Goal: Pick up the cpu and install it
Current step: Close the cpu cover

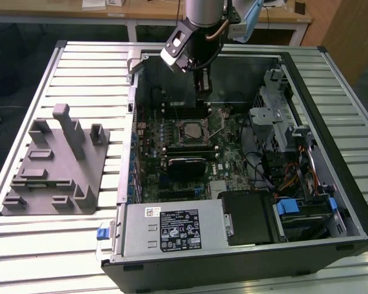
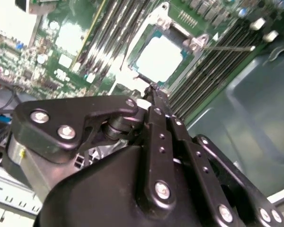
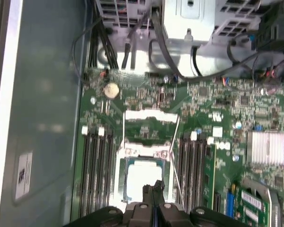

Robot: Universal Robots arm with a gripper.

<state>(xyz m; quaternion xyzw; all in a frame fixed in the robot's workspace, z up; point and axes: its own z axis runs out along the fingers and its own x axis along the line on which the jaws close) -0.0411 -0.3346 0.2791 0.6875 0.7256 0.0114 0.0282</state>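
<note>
The cpu point(image 3: 141, 176) is seen sitting flat in the socket point(image 3: 146, 152) on the motherboard point(image 3: 203, 109). The gripper point(image 3: 155, 188) is hung right over 1 edge of it. Its 2 fingers are pinched together with nothing gripped. Contact with the chip can't be told.
</note>
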